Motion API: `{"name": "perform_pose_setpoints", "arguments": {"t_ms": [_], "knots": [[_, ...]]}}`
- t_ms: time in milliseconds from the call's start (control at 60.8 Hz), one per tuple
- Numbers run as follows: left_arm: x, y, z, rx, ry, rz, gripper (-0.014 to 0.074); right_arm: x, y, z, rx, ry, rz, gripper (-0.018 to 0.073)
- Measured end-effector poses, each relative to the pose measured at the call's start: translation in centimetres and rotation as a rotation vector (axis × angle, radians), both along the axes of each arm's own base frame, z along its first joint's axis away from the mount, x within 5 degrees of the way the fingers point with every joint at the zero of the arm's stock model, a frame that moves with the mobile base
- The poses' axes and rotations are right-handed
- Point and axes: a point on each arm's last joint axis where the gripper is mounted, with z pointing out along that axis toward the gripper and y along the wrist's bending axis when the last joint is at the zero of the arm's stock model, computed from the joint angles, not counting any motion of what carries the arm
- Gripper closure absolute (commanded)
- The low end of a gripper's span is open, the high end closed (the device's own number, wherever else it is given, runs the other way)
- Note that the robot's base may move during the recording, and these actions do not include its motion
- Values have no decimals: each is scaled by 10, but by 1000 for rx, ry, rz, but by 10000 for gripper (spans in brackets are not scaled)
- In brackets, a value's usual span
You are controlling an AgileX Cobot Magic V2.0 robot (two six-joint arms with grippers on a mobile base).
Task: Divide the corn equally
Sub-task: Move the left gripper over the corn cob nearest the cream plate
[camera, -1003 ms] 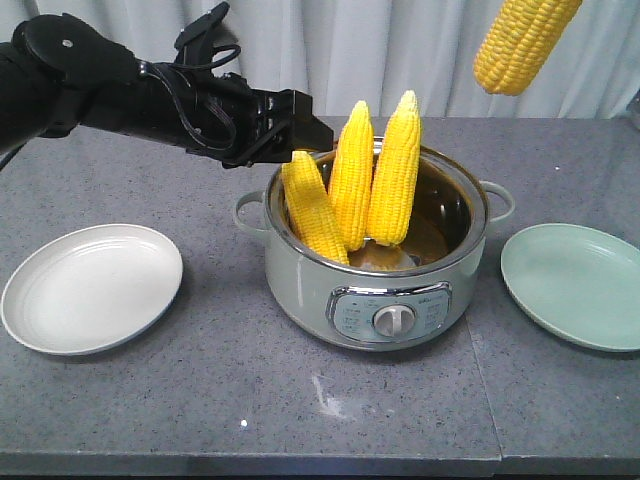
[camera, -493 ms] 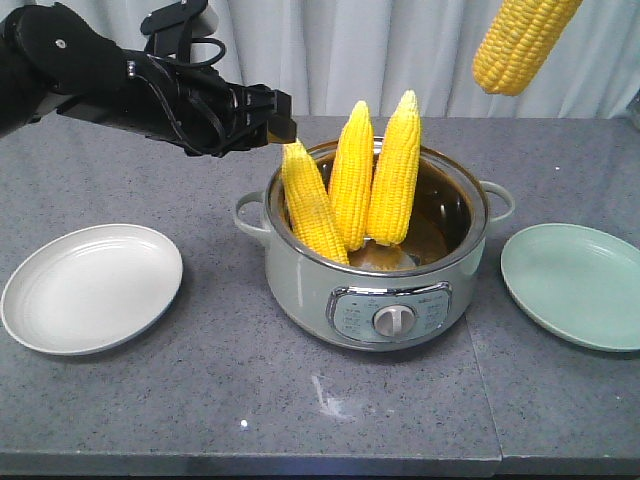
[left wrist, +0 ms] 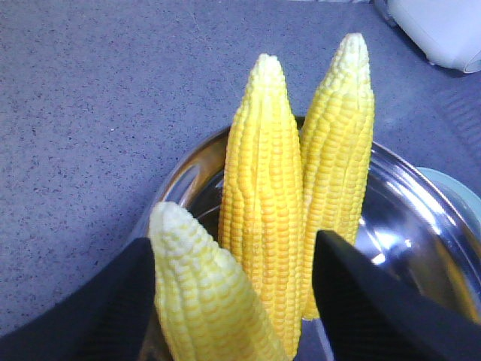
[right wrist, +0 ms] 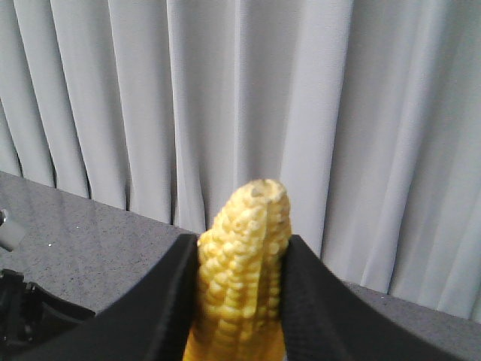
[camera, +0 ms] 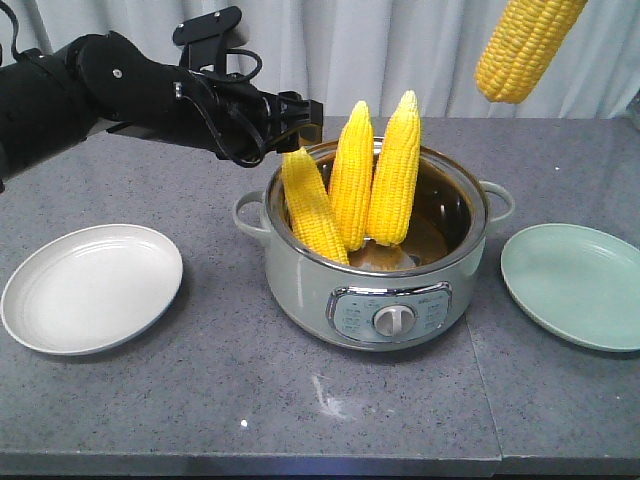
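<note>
At frame centre the pale-green electric pot (camera: 300, 290) holds three corn cobs. The middle cob (camera: 352, 175) and the right-hand cob (camera: 395, 170) stand upright, and the leaning cob (camera: 312, 215) rests against the left rim. The left hand (left wrist: 233, 301) has its fingers apart, one on either side of the leaning cob's tip. The right hand (right wrist: 240, 301) is clamped on a fourth cob (camera: 525, 45) at upper right, high above the grey worktop (camera: 200, 400). A white plate (camera: 90, 290) lies left of the pot and a green plate (camera: 575, 285) lies right.

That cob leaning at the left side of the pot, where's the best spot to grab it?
Grip the leaning cob near its pale upper end, coming from above: only that part clears the pot rim, and the open left gripper straddles it. The two upright cobs crowd its right side.
</note>
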Motion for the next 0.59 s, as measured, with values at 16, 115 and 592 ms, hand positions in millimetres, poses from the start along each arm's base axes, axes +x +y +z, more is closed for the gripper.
{"name": "perform_pose_setpoints", "arguments": {"t_ms": [16, 115, 592], "knots": [[0, 0, 0, -1, 0, 1, 146, 0, 0, 0, 1, 0, 0, 564], [0, 0, 0, 5, -2, 1, 146, 0, 0, 0, 1, 2, -1, 564], [8, -2, -9, 2, -13, 23, 146, 0, 0, 0, 1, 4, -2, 564]]}}
